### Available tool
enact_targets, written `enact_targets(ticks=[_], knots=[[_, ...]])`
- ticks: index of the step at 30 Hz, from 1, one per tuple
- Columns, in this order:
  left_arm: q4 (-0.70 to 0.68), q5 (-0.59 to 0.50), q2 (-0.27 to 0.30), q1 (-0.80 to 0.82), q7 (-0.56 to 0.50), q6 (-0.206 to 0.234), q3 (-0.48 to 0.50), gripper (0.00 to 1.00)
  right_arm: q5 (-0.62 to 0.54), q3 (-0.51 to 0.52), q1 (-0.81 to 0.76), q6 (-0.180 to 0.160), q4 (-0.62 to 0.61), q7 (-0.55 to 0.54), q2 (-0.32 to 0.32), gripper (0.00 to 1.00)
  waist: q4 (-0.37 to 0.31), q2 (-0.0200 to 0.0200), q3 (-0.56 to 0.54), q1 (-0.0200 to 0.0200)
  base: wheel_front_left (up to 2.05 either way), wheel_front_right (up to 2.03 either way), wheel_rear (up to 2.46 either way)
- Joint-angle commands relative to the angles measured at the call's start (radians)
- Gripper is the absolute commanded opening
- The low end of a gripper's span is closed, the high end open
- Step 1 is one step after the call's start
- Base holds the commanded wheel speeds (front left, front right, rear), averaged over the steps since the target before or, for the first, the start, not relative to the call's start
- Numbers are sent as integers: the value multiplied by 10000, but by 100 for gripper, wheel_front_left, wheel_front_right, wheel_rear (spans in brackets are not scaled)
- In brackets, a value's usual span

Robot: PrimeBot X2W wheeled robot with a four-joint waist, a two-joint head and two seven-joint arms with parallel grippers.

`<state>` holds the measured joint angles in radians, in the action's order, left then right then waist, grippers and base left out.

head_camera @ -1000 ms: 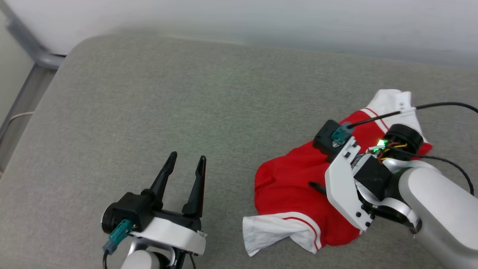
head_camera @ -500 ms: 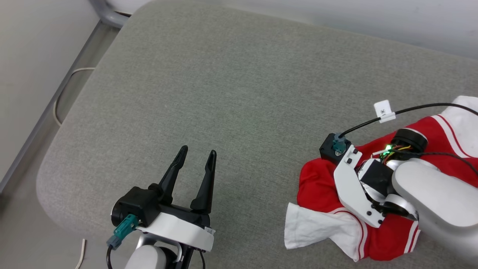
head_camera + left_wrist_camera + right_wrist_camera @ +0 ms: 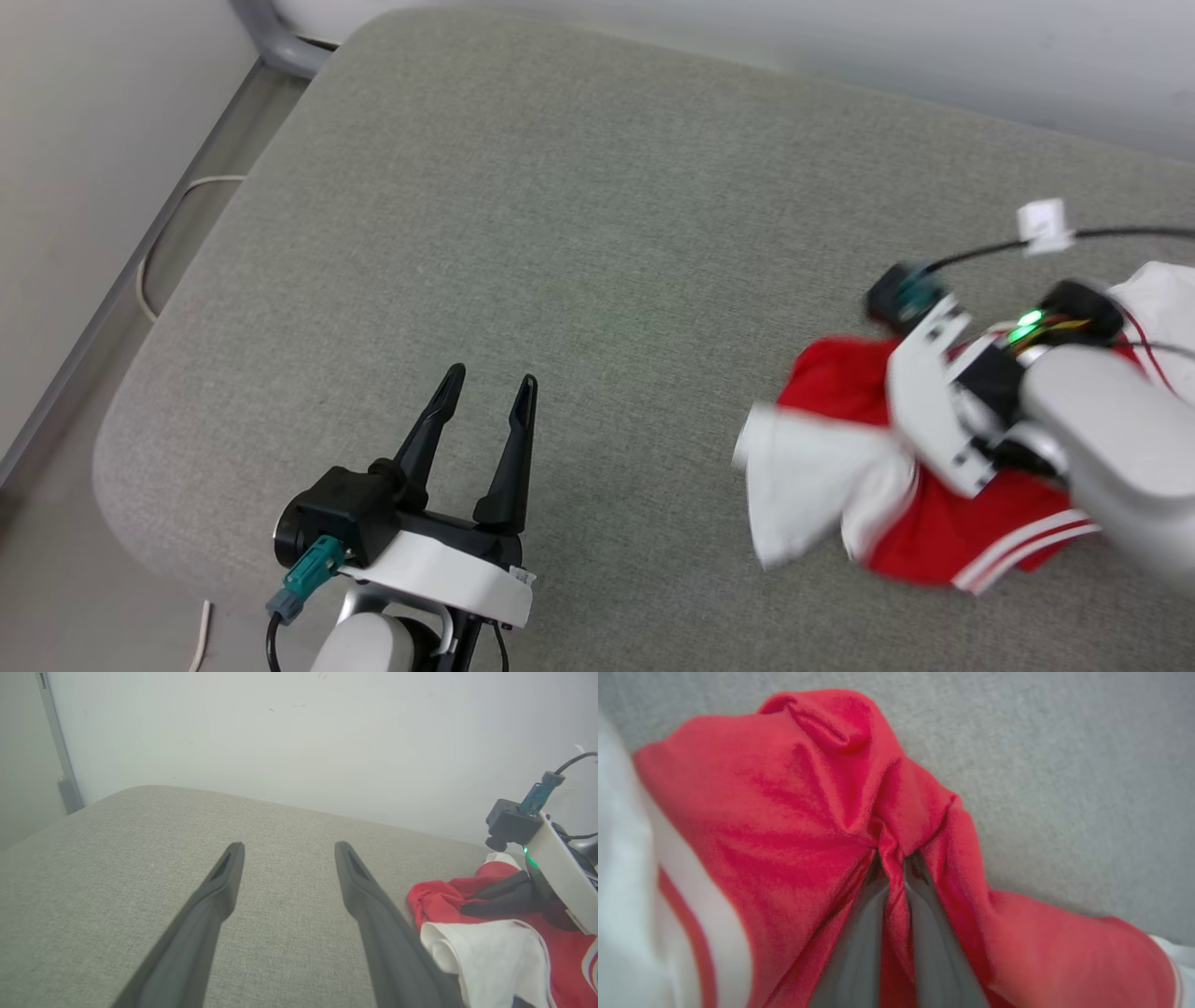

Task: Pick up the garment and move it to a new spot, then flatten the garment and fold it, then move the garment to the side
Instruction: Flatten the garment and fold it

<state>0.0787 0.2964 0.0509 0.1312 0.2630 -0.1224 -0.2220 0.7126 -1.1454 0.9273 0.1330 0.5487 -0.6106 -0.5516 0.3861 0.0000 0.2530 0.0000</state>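
On woven grey cushion, right hand pinches the crumpled red garment; left hand gapes.

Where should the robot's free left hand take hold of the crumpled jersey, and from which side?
The white sleeve, approached from the robot's left: it juts loose from the jersey toward the open left hand, clear of the red fold the right hand pinches.

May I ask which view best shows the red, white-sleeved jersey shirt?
Head view: most of the crumpled jersey shirt, though blurred. Right wrist view: a red fold pinched by the right gripper. Left wrist view: one side.
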Motion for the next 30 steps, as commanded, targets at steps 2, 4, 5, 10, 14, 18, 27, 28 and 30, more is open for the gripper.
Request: enact_targets(ticks=[2,4,5,10,14,18,27,28,30], knots=[[-26,-39,-7,-49,26,12,-16,100,-344,537,133,-34,877,281,19,0,-145,0,-127,0,0,0,0],[-10,-54,-7,-84,26,14,-8,100,-745,1081,171,-32,1621,505,241,0,-223,0,-213,0,0,0,0],[8,-72,-4,-103,26,16,4,100,-940,1225,126,-31,1854,626,353,0,-259,0,-254,0,0,0,0],[47,-138,-9,-185,26,-1,69,100,-1218,1764,-337,-29,2489,1248,751,0,-430,0,-392,0,0,0,0],[76,-224,-8,-222,26,-22,95,100,-1308,2004,-523,-29,2653,1950,1072,0,-583,0,-481,0,0,0,0],[116,-316,-9,-267,26,-42,191,100,-1404,2287,-558,-31,2773,2835,1303,100,-811,0,-660,0,0,0,0],[173,-434,-8,-404,26,-63,624,100,-1429,3748,-958,-31,2181,5835,1314,100,-1808,0,-1319,0,0,0,0],[177,-406,-6,-409,26,-66,684,100,-1454,4005,-1072,-31,2069,6204,1299,100,-1943,0,-1387,0,0,0,0],[185,-416,-8,-398,26,-69,797,100,-1542,4664,-1398,-29,1845,6973,1255,100,-2218,0,-1506,0,0,0,0]])
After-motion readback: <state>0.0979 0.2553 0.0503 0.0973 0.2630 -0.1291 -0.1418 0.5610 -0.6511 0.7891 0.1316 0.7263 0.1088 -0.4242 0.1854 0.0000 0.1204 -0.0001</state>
